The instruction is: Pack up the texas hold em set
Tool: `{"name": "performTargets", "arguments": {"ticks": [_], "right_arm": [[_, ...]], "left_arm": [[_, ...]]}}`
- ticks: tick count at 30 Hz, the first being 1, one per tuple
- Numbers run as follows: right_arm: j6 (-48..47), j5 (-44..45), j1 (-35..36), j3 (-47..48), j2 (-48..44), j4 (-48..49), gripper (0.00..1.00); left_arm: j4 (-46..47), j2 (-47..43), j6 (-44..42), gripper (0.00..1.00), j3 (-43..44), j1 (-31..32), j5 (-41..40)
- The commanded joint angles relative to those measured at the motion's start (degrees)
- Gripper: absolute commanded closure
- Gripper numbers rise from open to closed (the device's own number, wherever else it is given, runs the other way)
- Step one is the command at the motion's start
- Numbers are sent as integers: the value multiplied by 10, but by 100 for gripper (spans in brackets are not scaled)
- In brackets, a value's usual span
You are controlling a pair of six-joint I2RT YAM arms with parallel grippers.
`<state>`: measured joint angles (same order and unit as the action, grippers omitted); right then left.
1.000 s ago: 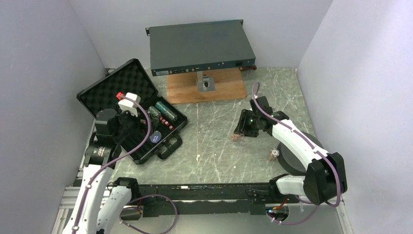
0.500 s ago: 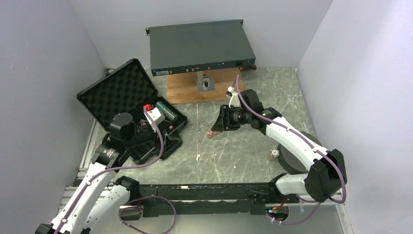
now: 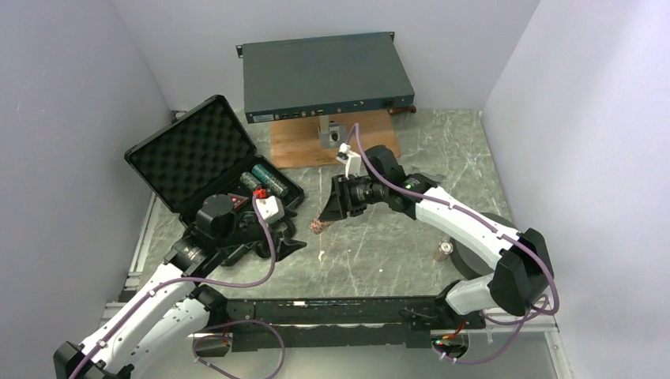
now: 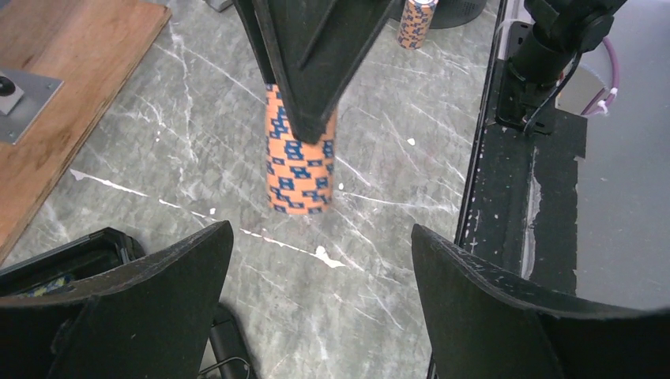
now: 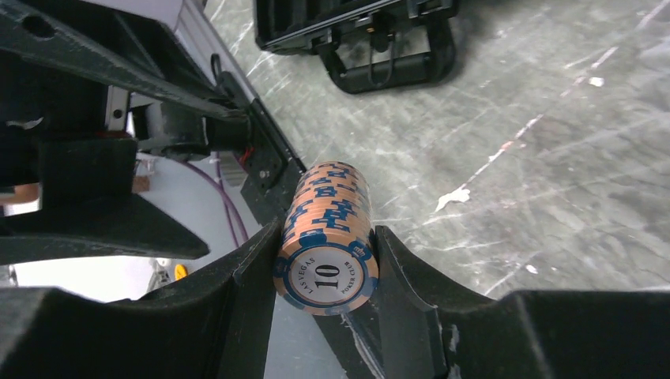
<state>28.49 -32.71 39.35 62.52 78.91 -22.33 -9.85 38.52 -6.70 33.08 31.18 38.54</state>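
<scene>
The black case [image 3: 197, 154] lies open at the left, foam-lined, with green chip stacks [image 3: 267, 180] and a red triangle marker [image 3: 237, 200] inside. My right gripper [image 3: 325, 215] is shut on an orange-and-blue chip stack [image 3: 318, 227], held just above the table to the right of the case. In the right wrist view the stack [image 5: 332, 213] sits clamped between both fingers, a "10" chip facing the camera. My left gripper [image 4: 320, 233] is open and empty by the case's handle [image 5: 391, 59], facing that hanging stack [image 4: 300, 162]. Another orange stack [image 3: 445, 250] stands at the right.
A flat grey rack unit [image 3: 325, 75] rests on a wooden board [image 3: 336, 146] at the back. A dark foam ring [image 3: 483, 257] lies under the right arm. A black rail [image 3: 332, 308] runs along the near edge. Walls close in on both sides.
My right gripper has carried the orange stack leftward toward the case. My left arm has come out of the case, forward and right to the handle, its jaws slightly narrower.
</scene>
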Motion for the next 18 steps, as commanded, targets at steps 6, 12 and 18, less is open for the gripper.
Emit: {"name": "performTargets", "arguments": {"ticks": [6,12,18], "right_arm": [[29,-39,44,59,17,79,100],[27,-36,65,83,33,74,100],[32,-33,82,89,37,78,100]], "left_arm": [[41,7,-31,15,-5,25,-30],[37,17,-33,21,-2,29,-49],[26,24,-40,30,3,40,-90]]}}
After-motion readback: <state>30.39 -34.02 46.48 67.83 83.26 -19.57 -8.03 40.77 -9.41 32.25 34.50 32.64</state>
